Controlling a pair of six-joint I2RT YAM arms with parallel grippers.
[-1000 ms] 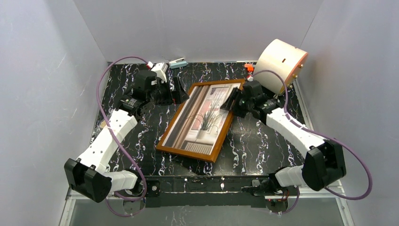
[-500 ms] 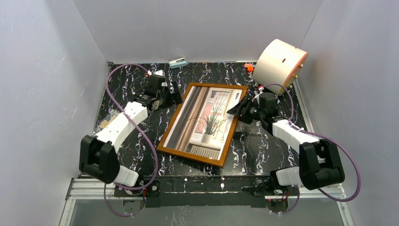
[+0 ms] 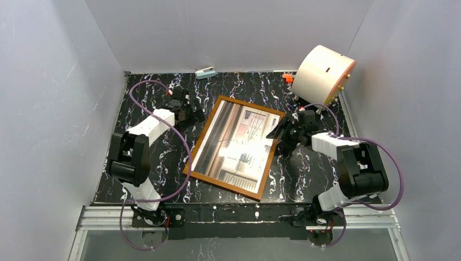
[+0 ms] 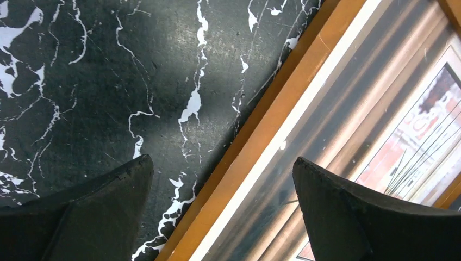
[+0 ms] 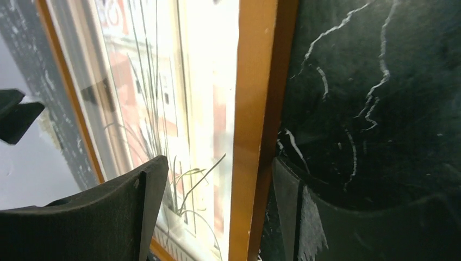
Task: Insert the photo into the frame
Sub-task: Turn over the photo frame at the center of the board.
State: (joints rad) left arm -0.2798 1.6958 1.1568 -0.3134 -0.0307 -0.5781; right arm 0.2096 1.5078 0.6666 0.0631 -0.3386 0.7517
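Starting at the left, the left gripper (image 3: 194,114) hung over the black marbled table (image 3: 304,174), just beside the upper left edge of the frame (image 3: 223,185). Its jaws stood wide apart and held nothing. In the left wrist view one finger (image 4: 98,212) sat over bare table and the other (image 4: 359,217) over the print, so the frame's left rail ran diagonally across the gap. Whether either finger touched anything could not be told. At the back edge behind that gripper lay a small grey-blue object (image 3: 205,73), too small to name.

In the middle, the frame lay flat on the table, turned a little so that its long sides ran from near left to far right. The photo (image 3: 228,136) sat inside it, face up. Its brown and beige stripes were on the left and its pink ones and the spindly plant toward the right, with a bright glare across its middle.

To the right, the right gripper (image 3: 276,134) was low at the frame's right rail, toward the far corner. Its jaws were parted and straddled that rail without clamping it. One finger (image 5: 108,217) was over the photo, clear of the wood. The other (image 5: 337,228) was on the table side, just beside the rail's outer edge. A small orange piece (image 3: 287,78) lay at the back, and a big cream drum (image 3: 323,76) sat tilted in the far right corner.
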